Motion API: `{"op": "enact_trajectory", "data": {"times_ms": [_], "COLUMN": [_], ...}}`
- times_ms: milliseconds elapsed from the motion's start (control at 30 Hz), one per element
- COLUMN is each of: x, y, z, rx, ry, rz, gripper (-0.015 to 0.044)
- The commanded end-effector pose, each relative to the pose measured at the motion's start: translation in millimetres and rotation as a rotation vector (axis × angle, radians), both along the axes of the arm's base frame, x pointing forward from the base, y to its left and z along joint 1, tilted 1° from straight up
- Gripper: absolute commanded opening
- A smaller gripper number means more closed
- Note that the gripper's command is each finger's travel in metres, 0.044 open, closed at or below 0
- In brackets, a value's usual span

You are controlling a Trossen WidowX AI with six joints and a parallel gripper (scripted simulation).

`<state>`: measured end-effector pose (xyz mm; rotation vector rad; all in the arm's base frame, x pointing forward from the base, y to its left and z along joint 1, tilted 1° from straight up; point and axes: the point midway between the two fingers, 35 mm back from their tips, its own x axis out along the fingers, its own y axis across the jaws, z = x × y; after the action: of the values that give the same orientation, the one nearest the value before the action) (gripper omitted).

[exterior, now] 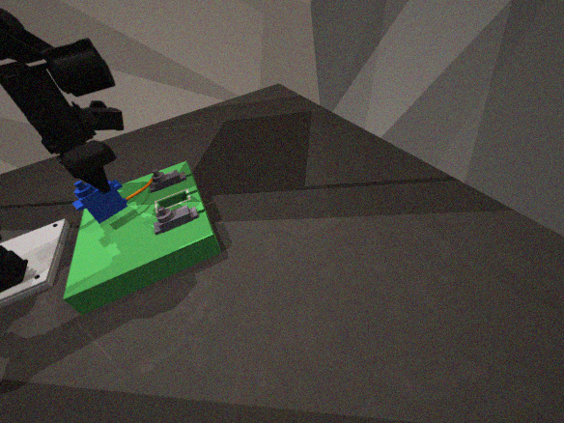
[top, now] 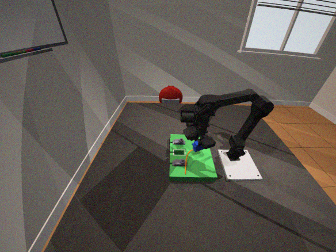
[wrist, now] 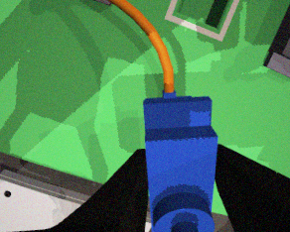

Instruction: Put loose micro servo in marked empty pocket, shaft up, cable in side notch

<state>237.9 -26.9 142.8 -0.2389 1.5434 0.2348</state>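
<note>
The end effector (top: 199, 147) (exterior: 103, 188) (wrist: 179, 155) pinches the blue servo (top: 197, 146) (exterior: 102, 203) (wrist: 181, 154) by its sides, above the green deck (top: 198, 167) (exterior: 145, 246) (wrist: 238, 114). The servo is a boxy block with a stepped end and a round boss, tilted in the exterior view; the wrist view cuts off its lower part. From it curves a smooth, round orange cable (top: 186, 162) (exterior: 139, 191) (wrist: 161, 52). Beyond lies the pale-rimmed rectangular pocket (top: 179, 152) (exterior: 173, 200) (wrist: 196, 27), cropped in the wrist view, between two grey servos (top: 178, 163) (exterior: 176, 218). Grain blurs their details. The bench (top: 138, 207) (exterior: 362, 309) is dark and matt.
</note>
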Motion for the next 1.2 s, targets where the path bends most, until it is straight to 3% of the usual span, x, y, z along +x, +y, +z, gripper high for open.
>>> {"op": "enact_trajectory", "data": {"times_ms": [0, 300, 567, 1167], "x": [-1, -1, 6, 77], "y": [0, 0, 0, -8], "z": [0, 0, 0, 3], "rx": [0.003, 0.007, 0.007, 0.008], "ry": [0.002, 0.002, 0.002, -0.004], "rz": [-0.115, -0.401, -0.406, -0.406], "gripper": [0.0000, 0.0000, 0.0000, 0.0000]}}
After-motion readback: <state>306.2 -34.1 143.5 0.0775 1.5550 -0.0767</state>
